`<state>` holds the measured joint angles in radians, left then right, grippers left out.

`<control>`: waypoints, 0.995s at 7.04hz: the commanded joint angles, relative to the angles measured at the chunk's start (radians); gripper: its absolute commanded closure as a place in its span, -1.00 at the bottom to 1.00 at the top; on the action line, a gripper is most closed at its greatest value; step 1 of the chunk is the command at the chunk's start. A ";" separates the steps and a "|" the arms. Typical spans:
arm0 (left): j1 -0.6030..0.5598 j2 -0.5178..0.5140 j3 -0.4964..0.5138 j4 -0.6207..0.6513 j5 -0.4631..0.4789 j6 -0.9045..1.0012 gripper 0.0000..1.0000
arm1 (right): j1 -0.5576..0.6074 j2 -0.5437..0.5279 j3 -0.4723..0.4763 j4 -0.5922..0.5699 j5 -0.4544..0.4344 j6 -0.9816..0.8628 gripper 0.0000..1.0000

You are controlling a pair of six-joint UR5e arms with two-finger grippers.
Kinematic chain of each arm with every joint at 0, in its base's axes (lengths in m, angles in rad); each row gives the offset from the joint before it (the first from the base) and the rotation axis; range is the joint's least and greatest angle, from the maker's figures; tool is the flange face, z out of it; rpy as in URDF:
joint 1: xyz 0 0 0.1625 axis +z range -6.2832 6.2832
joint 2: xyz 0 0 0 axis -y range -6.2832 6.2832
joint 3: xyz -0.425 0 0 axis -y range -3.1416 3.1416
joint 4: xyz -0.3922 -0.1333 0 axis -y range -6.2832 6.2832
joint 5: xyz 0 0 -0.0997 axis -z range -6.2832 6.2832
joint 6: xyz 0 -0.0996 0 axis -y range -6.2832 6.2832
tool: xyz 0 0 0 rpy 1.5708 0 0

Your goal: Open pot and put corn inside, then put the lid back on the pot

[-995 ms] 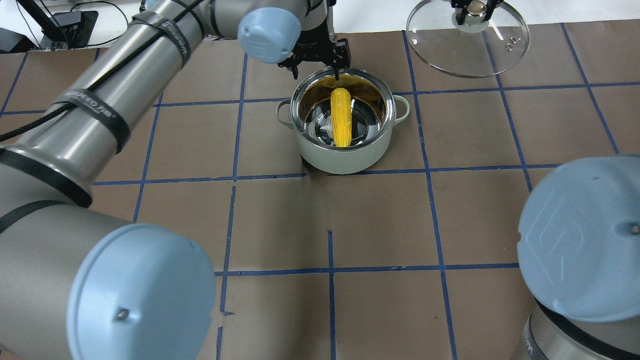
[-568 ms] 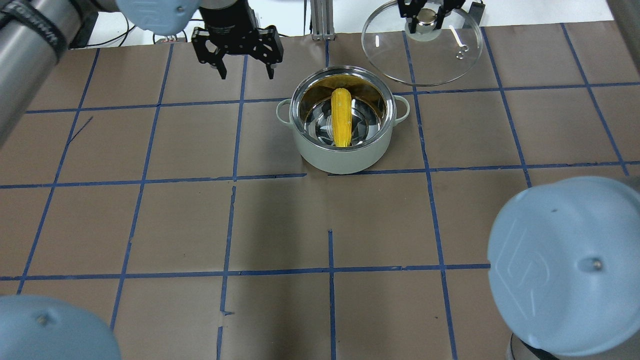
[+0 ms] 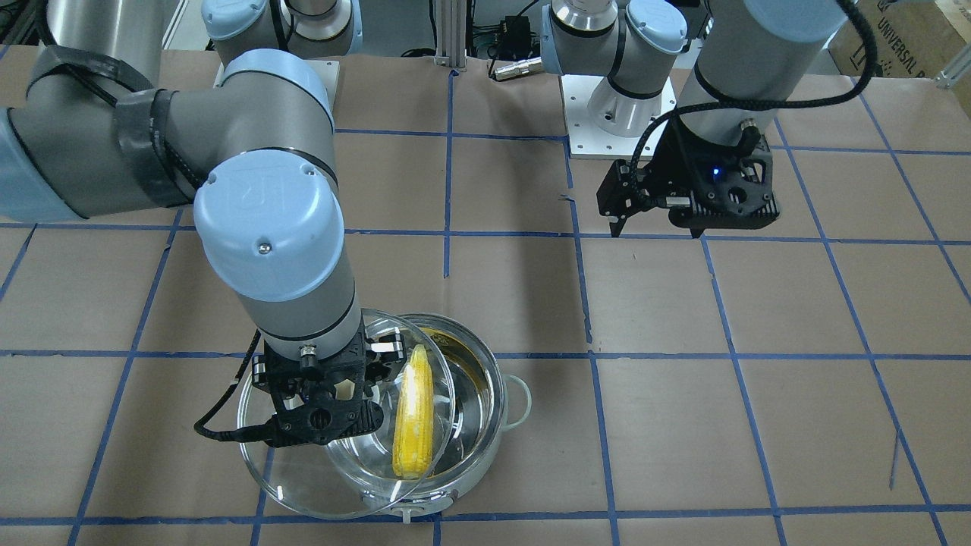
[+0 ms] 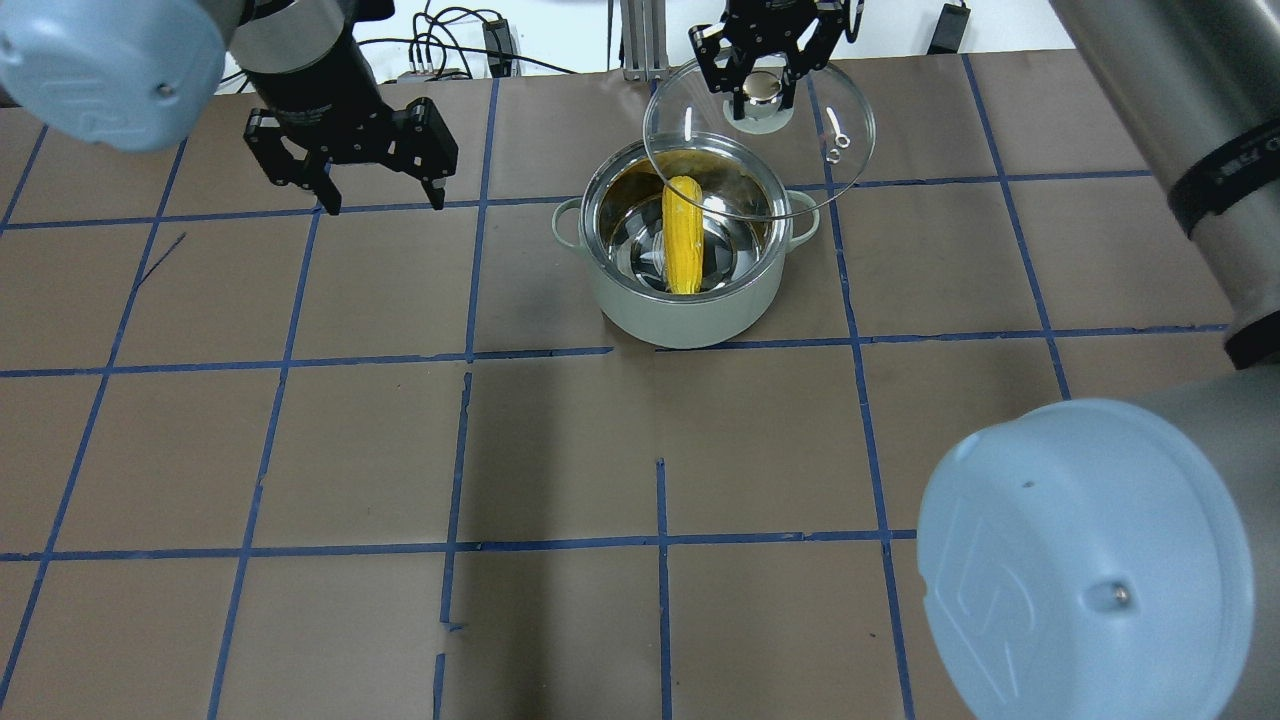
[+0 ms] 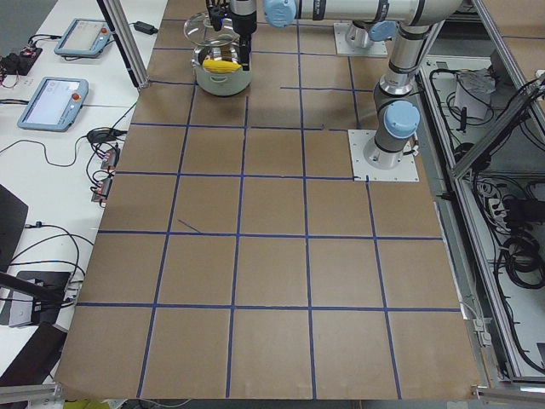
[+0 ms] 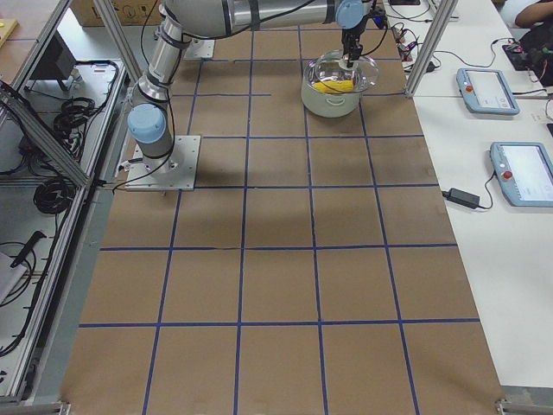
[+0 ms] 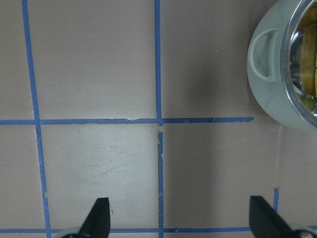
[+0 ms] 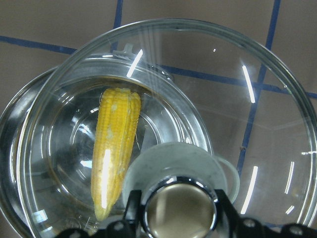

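The pale grey pot (image 4: 690,305) stands open, with the yellow corn (image 4: 682,235) lying in its steel bottom. My right gripper (image 4: 765,88) is shut on the knob of the clear glass lid (image 4: 800,170) and holds it in the air. The lid overlaps the pot's far right rim. In the right wrist view the lid (image 8: 267,148) hangs over the corn (image 8: 114,153) and the pot (image 8: 15,163). My left gripper (image 4: 382,200) is open and empty, well left of the pot. The left wrist view shows its open gripper (image 7: 181,218) above bare table, with the pot (image 7: 270,84) at the upper right.
The table is brown paper with a blue tape grid (image 4: 660,545). In the front-facing view the right arm's elbow (image 3: 269,227) hangs over the table near the pot (image 3: 485,394). The left gripper (image 3: 656,227) hovers far from its base plate (image 3: 584,144).
My right gripper has carried the lid left from the far right until it overlaps the pot. My left gripper has drawn away from the pot to the left.
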<state>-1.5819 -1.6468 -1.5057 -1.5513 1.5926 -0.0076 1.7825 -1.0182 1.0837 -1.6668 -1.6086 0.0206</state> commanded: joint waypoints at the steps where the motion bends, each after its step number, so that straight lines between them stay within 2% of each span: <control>1: 0.007 0.013 0.030 -0.010 0.024 0.012 -1.00 | 0.003 -0.072 0.180 -0.134 0.004 -0.001 0.91; 7: 0.034 0.011 0.030 -0.033 0.029 0.012 -1.00 | 0.031 -0.074 0.222 -0.188 -0.001 0.082 0.91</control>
<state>-1.5491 -1.6383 -1.4667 -1.5851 1.6214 0.0058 1.8027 -1.0946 1.3049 -1.8477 -1.6074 0.0902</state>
